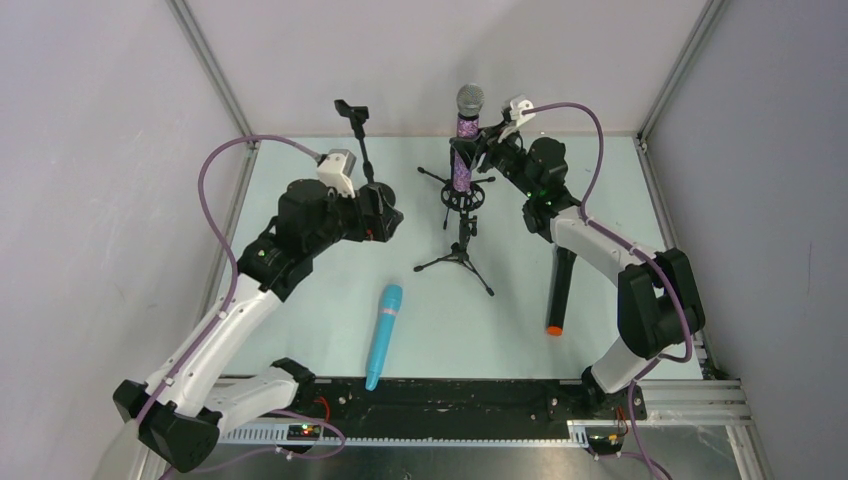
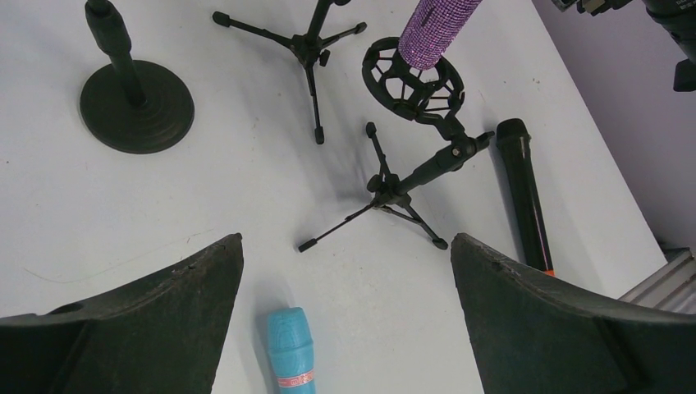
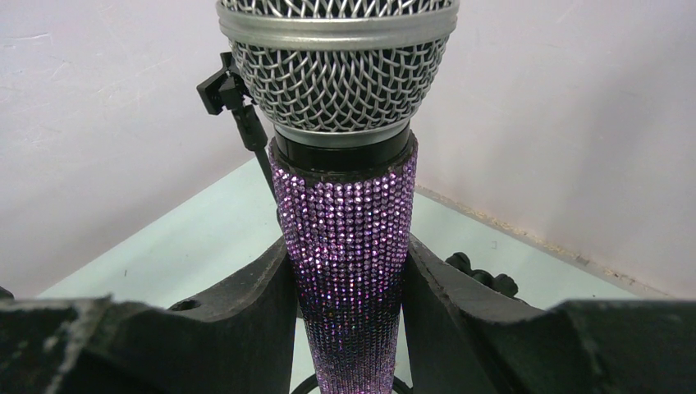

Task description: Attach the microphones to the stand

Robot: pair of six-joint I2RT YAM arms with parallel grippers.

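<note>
The purple glittery microphone [image 1: 463, 150] stands upright, silver mesh head on top, with its lower end in the ring mount [image 1: 462, 198] of a black tripod stand [image 1: 458, 258]. My right gripper [image 1: 482, 150] is shut on its glittery body [image 3: 345, 222], just under the head. The turquoise microphone [image 1: 383, 335] lies flat on the table near the front. The black microphone with an orange end [image 1: 560, 290] lies at the right. My left gripper [image 2: 346, 242] hangs open and empty above the table, with the turquoise microphone's head [image 2: 290, 349] below, near its left finger.
A second tripod stand [image 2: 312, 49] sits behind the first. A stand on a round black base [image 2: 135, 103], its clip [image 1: 352, 110] raised, is at the back left. White walls close off the table's back and sides.
</note>
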